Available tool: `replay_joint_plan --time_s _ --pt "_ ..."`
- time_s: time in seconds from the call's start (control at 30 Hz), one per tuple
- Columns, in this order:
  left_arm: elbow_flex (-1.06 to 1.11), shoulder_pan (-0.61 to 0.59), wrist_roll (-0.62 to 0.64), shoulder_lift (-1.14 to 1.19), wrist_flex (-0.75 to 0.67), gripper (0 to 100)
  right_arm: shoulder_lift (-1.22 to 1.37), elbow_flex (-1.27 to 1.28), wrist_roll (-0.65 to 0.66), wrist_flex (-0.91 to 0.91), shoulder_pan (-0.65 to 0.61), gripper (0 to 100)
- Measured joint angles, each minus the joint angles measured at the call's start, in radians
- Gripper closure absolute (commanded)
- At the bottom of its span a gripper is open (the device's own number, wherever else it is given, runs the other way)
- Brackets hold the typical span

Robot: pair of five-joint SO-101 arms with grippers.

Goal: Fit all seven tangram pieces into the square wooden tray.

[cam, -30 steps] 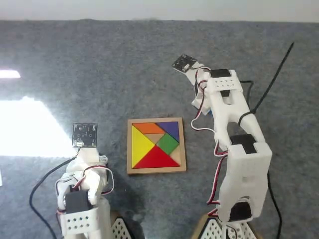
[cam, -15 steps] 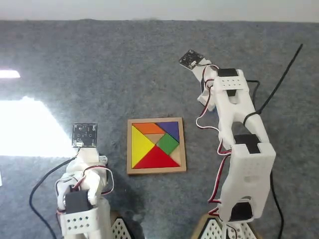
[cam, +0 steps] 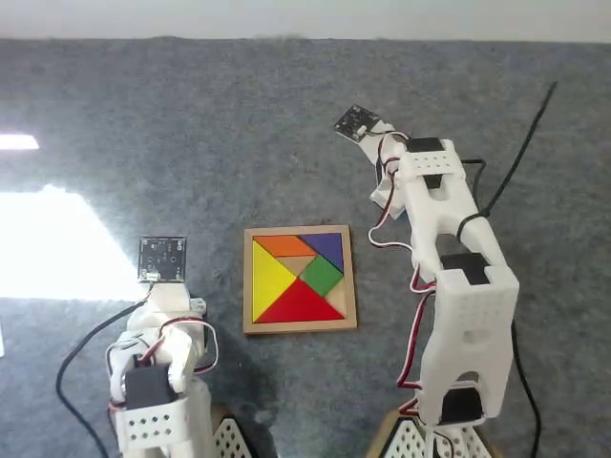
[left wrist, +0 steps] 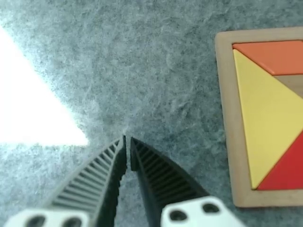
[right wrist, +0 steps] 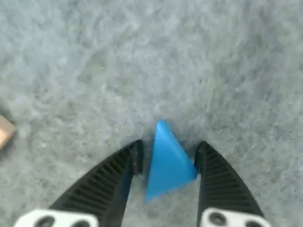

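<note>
The right gripper [right wrist: 169, 144] stands parted around a small blue triangular piece [right wrist: 168, 165] lying on the grey mat [cam: 191, 143], one finger touching its corner (about 2 o'clock from the square wooden tray [cam: 249, 281]). The left gripper [left wrist: 128, 140], at the tray's 9 o'clock, is pinched nearly closed and empty. Yellow, red, orange, green and purple pieces [cam: 272, 277] sit in the tray. Since half a second ago, the right wrist has swung back toward 9 o'clock.

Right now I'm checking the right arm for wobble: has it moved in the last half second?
Yes. In the high view the right arm has swung slightly sideways, back toward the wooden tray and its side of the table.
</note>
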Motion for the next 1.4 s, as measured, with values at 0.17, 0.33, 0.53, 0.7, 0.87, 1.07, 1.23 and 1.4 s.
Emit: replay_joint_plan --time_s 0.17,0.33,0.53,0.7,0.87,1.07,1.23,1.4 --pt "0.000 0.000 0.000 0.000 0.000 99 0.000 -0.006 -0.029 0.011 -0.003 93.5" --pt "0.000 0.000 0.000 0.000 0.000 99 -0.006 -0.020 -0.043 0.060 -0.002 97.6" --pt "0.000 0.000 0.000 0.000 0.000 99 -0.049 -0.003 -0.103 0.121 -0.003 97.6" --pt "0.000 0.000 0.000 0.000 0.000 99 -0.118 -0.002 -0.106 0.190 -0.003 99.0" --pt "0.000 0.000 0.000 0.000 0.000 99 -0.244 -0.002 0.140 0.387 -0.086 99.0" --pt "0.000 0.000 0.000 0.000 0.000 99 -0.334 -0.002 0.603 0.692 -0.376 99.0" --pt "0.000 0.000 0.000 0.000 0.000 99 -0.328 -0.002 0.692 0.723 -0.534 99.0" --pt "0.000 0.000 0.000 0.000 0.000 99 -0.273 0.101 0.792 0.724 -0.618 99.0"
